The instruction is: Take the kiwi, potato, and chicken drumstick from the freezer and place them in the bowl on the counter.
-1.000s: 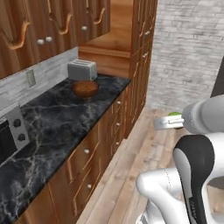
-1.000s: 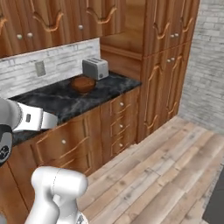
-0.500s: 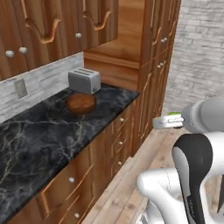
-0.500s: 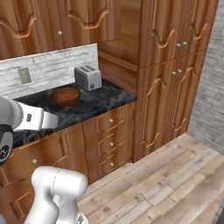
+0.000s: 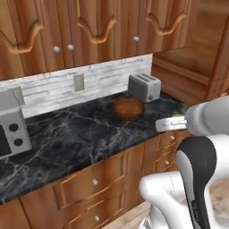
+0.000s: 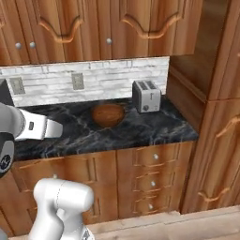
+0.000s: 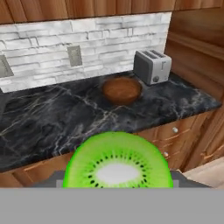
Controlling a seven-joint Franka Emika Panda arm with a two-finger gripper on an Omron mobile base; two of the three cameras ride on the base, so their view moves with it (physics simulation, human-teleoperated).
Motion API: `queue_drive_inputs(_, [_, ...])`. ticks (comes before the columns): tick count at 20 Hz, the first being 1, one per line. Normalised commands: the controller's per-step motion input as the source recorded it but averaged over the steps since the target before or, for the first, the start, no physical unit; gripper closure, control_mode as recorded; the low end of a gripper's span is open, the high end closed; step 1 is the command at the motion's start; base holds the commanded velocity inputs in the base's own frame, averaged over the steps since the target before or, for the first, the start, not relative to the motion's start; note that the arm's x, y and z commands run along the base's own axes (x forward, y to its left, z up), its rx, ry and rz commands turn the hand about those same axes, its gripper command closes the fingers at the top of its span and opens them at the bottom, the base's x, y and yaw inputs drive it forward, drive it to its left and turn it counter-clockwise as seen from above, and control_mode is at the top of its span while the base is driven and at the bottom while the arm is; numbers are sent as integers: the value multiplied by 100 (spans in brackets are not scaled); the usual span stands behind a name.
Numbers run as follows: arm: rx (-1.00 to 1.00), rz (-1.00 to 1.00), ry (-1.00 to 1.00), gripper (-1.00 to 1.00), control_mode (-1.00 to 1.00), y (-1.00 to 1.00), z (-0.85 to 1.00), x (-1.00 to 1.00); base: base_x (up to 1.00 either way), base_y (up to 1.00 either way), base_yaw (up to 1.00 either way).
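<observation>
The kiwi (image 7: 117, 161) sits clamped in the gripper (image 7: 117, 181), low and close in the hand view, its bright green cut face with the pale core turned toward the camera; it looks round there, so no long axis can be told. In the left base view a sliver of green, the kiwi, shows at the tip of the hand (image 5: 172, 123), which is held out over the front edge of the counter (image 5: 80, 138). The jaws are closed on the fruit. Beyond it, across the black veined worktop, stands the bowl (image 7: 122, 89), upright, near the back wall, with nothing in it that I can see. Just beside the bowl, toward the tall wooden cabinet (image 6: 211, 108), is a silver toaster (image 7: 152, 65), apart from the bowl but close. On the far side of the counter from the toaster a grey appliance (image 5: 11, 123) with two dark knobs sits against the tiled backsplash (image 6: 93, 79), which carries two switch plates. Between the kiwi and the bowl lies bare marble. Brown drawers (image 6: 152, 173) run below the worktop and wooden wall cupboards (image 5: 89, 27) hang above.
</observation>
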Motion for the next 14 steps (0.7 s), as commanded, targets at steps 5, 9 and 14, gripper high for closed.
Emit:
queue_drive_inputs(5, [0, 0, 0, 100, 100, 0, 0, 0, 63, -81, 48])
queue_drive_inputs(9, [0, 0, 0, 100, 100, 0, 0, 0, 66, -68, 34])
queue_drive_inputs(14, [0, 0, 0, 100, 100, 0, 0, 0, 63, -30, 29])
